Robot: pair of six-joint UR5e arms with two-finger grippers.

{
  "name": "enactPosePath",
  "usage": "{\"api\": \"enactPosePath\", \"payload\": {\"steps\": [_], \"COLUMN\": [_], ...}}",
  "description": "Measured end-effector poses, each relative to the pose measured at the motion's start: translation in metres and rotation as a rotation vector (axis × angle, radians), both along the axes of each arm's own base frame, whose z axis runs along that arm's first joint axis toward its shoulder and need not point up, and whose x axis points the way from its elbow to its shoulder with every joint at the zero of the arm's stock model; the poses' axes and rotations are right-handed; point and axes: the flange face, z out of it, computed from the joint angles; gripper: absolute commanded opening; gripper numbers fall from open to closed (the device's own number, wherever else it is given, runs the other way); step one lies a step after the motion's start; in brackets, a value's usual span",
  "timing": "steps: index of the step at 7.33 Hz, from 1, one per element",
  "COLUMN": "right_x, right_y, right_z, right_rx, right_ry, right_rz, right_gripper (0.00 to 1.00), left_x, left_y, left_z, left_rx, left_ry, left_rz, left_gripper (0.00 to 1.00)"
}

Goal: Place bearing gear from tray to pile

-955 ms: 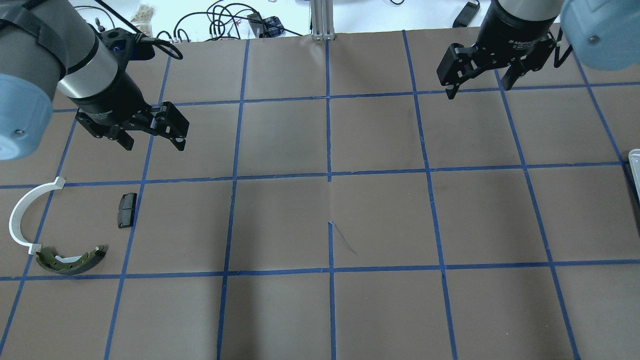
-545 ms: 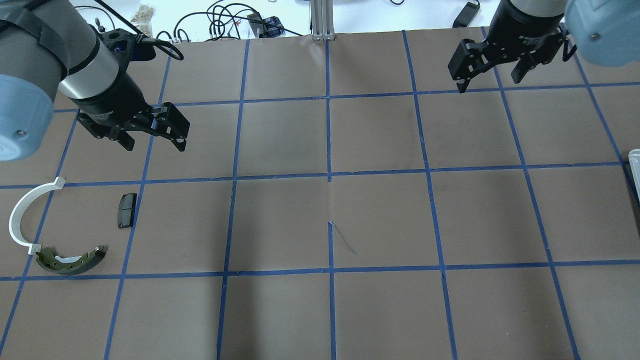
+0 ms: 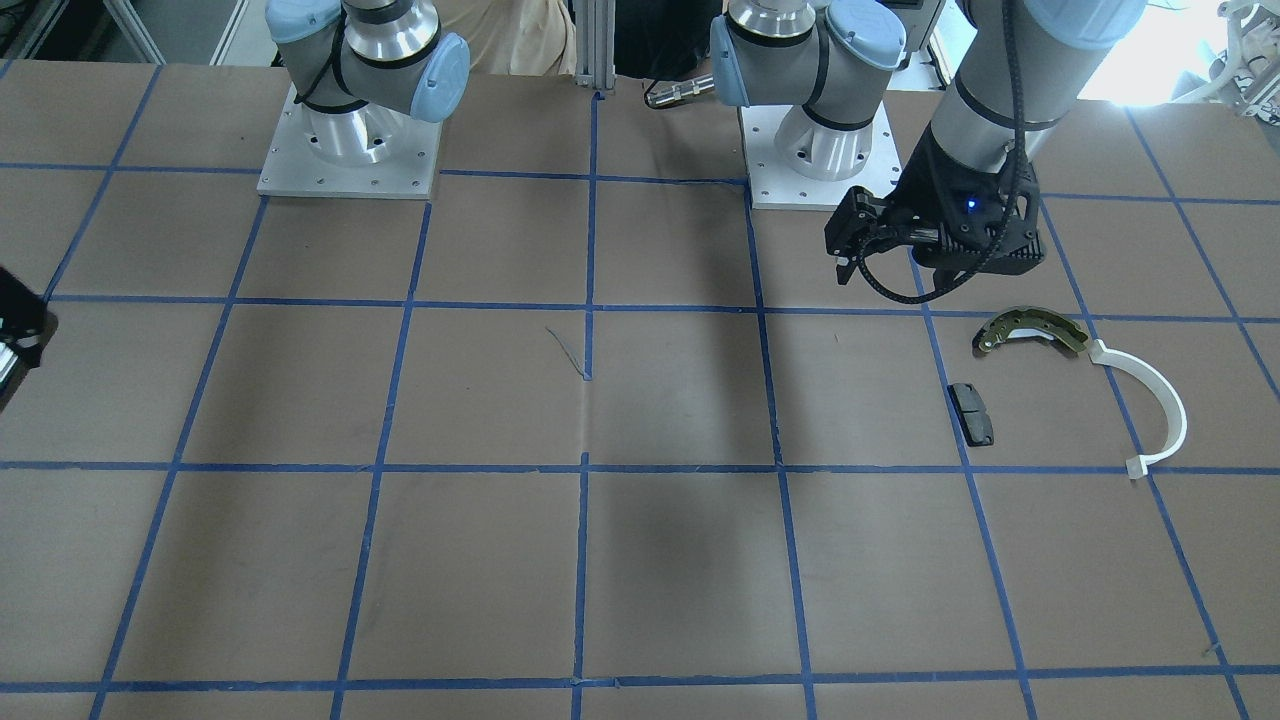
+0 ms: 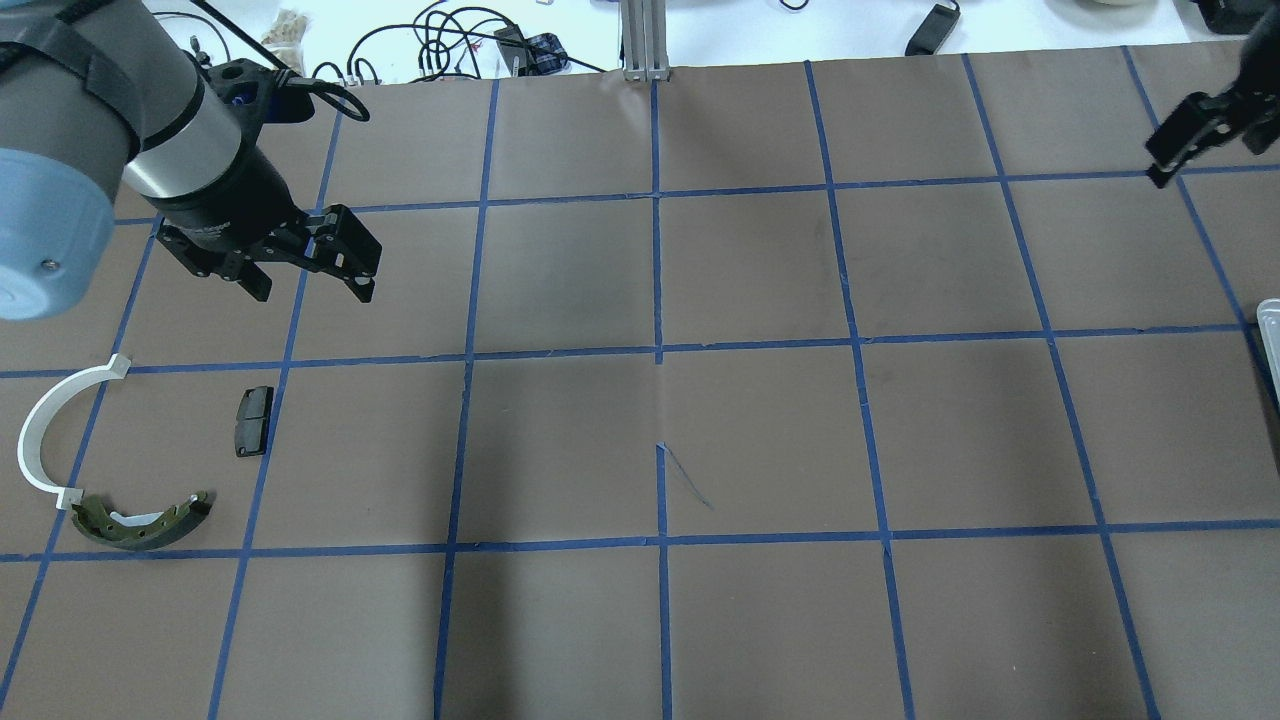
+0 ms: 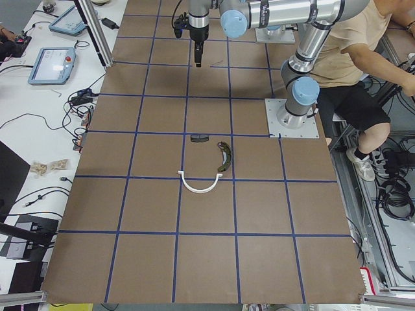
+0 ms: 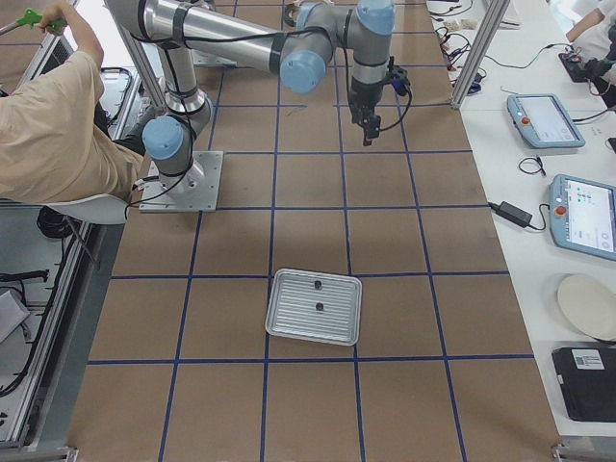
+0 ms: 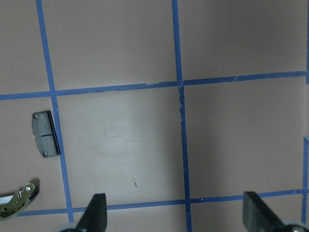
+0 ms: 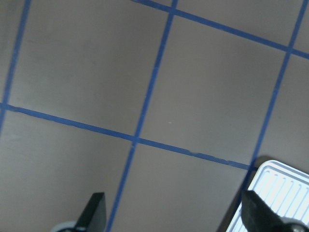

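The silver ridged tray (image 6: 289,327) lies at the table's right end with two small dark round parts (image 6: 318,307) on it. Only its corner shows in the overhead view (image 4: 1270,318) and the right wrist view (image 8: 282,191). The pile lies at the left: brass-and-grey brake shoe (image 4: 140,520), white plastic arc (image 4: 40,430), dark pad (image 4: 253,420). My left gripper (image 4: 312,290) is open and empty, hovering beyond the pad. My right gripper (image 8: 176,217) is open and empty, high over the far right of the table. One of its fingers (image 4: 1180,135) shows overhead.
Brown paper with a blue tape grid covers the table (image 4: 660,400). Cables (image 4: 450,40) and an aluminium post (image 4: 645,40) lie past the far edge. Both arm bases (image 3: 350,140) stand at the robot's side. A seated person (image 6: 58,125) is behind the robot.
My right gripper has moved to the right, almost out of the overhead view, toward the tray's side. My left gripper has barely moved.
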Motion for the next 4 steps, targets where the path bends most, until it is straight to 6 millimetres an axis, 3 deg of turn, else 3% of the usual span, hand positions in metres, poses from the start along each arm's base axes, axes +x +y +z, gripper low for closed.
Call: {"api": "enactPosePath", "payload": {"steps": [2, 3, 4], "right_x": [-0.133, -0.184, -0.223], "right_y": [0.027, 0.047, 0.062], "right_z": [-0.045, -0.083, -0.122], "right_rx": [0.035, 0.08, 0.114], "right_ry": [-0.002, -0.033, -0.063], "right_rz": [0.043, 0.059, 0.069], "right_gripper": [1.0, 1.0, 1.0], "left_x": [0.0, 0.0, 0.0], "left_y": [0.0, 0.0, -0.001], "left_z": [0.0, 0.001, 0.0], "left_rx": [-0.002, -0.003, -0.003], "left_ry": [0.0, 0.0, 0.0], "left_rz": [0.001, 0.0, 0.0], "left_gripper": [1.0, 1.0, 1.0]}}
